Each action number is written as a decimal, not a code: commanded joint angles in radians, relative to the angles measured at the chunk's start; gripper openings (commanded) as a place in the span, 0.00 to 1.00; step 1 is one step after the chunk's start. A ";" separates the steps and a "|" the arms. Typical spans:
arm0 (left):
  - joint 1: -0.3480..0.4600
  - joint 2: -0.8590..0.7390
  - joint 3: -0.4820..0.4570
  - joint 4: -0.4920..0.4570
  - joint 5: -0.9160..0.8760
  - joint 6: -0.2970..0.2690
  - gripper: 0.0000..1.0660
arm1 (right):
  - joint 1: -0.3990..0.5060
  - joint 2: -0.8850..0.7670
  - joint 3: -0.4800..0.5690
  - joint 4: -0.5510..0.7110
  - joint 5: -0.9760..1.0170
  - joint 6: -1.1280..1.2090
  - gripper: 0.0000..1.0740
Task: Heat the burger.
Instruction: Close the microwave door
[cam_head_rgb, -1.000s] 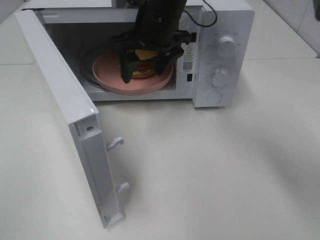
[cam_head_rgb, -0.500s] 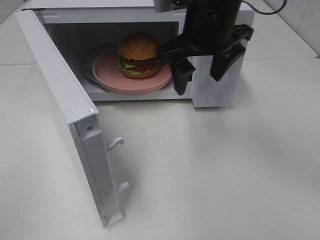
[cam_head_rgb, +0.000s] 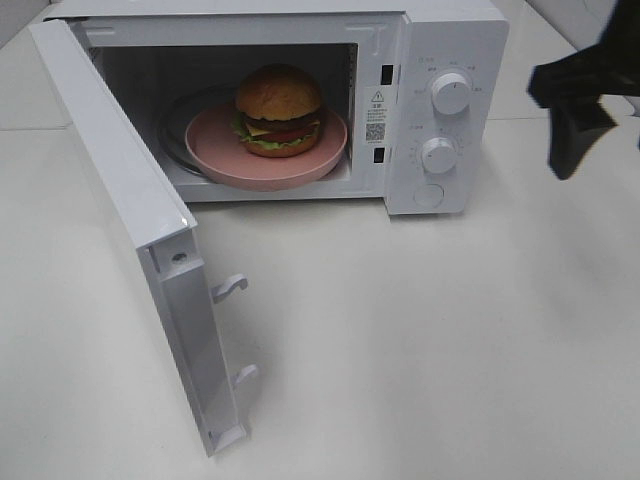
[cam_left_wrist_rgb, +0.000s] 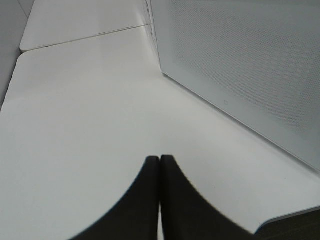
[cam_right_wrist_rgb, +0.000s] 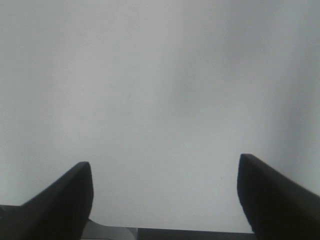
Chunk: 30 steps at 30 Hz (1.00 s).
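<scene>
- The burger sits upright on the pink plate inside the microwave, towards the back of the plate. I judge loading to be done.
- My right gripper hangs off to the right of the microwave, clear of it. Its jaws are spread wide with nothing between them.
- My left gripper has its fingers pressed together and is empty. It is well above the table, beside the meshed outer face of the door.
- The door stands wide open, so I take closing it to be the step in hand. My left side looks best placed for that.
- I want to push with a flat, closed fingertip on the outer face near the free edge, where the two latch hooks are. Pushing near the hinge would give poor leverage.
- I should sweep along the door's arc and not straight ahead, so the tip does not skid across the panel.
- The plate's front rim lies close to the opening, so I should close slowly and watch that the door does not nudge it.
- I should finish with a firm press so both hooks seat, without shoving the whole microwave backwards.
- After that, the knobs are nearest my right gripper.
</scene>
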 joint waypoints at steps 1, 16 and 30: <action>0.002 -0.021 0.004 -0.004 -0.013 -0.002 0.00 | -0.095 -0.126 0.101 -0.005 -0.017 0.034 0.69; 0.002 -0.021 0.004 -0.004 -0.013 -0.002 0.00 | -0.103 -0.593 0.448 -0.005 0.014 0.023 0.68; 0.002 -0.021 0.004 -0.004 -0.013 -0.002 0.00 | -0.103 -1.172 0.774 0.003 -0.041 -0.011 0.68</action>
